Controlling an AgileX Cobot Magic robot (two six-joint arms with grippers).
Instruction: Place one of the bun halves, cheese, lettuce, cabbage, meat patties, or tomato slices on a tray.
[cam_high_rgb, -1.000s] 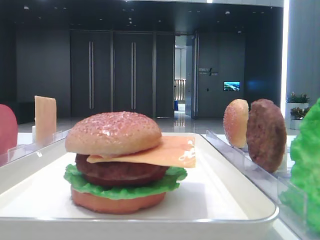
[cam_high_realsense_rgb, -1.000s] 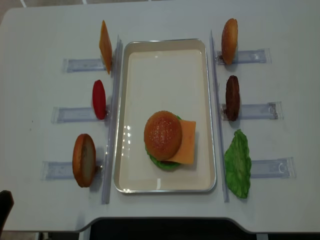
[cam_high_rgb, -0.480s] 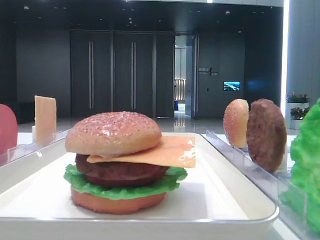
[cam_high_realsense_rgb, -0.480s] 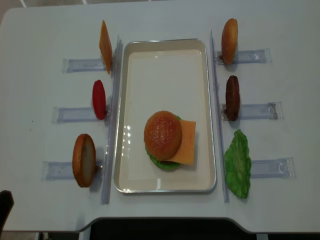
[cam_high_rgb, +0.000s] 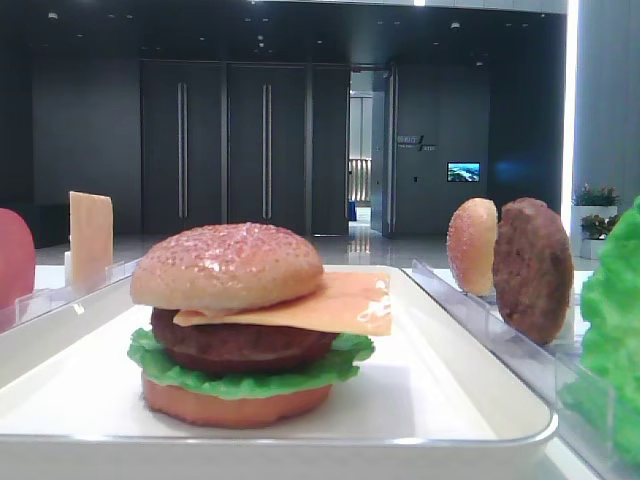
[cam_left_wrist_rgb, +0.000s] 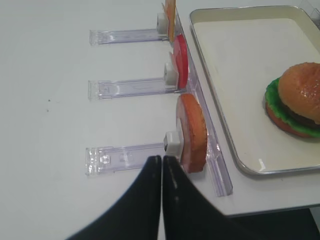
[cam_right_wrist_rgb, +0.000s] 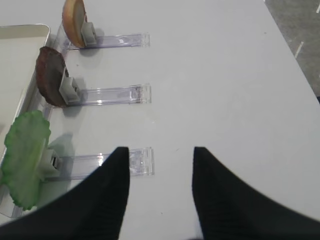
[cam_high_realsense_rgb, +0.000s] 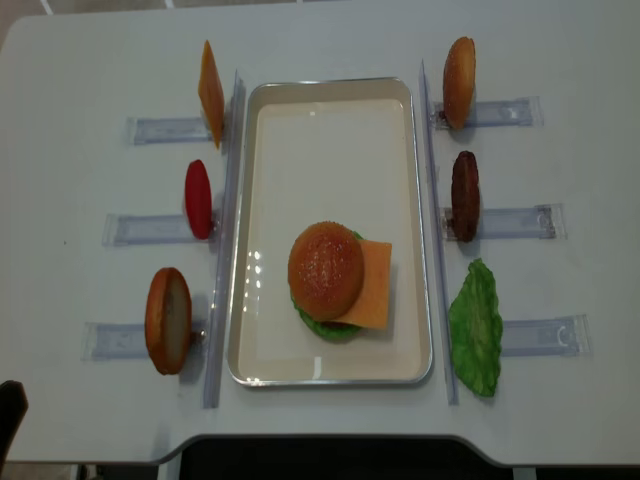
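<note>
White worktop (cam_high_realsense_rgb: 80, 60) carries six clear plastic racks (cam_high_realsense_rgb: 520, 220), three per side, flat strips lying well apart. Background: dark hall, tall double doors (cam_high_rgb: 225, 145), small lit screen (cam_high_rgb: 463, 172), potted plants (cam_high_rgb: 596, 196).

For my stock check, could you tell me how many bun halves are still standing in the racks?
2: one bun half in the near left rack, another bun half in the far right rack. A third tops the burger.

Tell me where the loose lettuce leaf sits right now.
In the overhead view the lettuce leaf stands in the nearest rack right of the tray, just in front of the meat patty.
</note>
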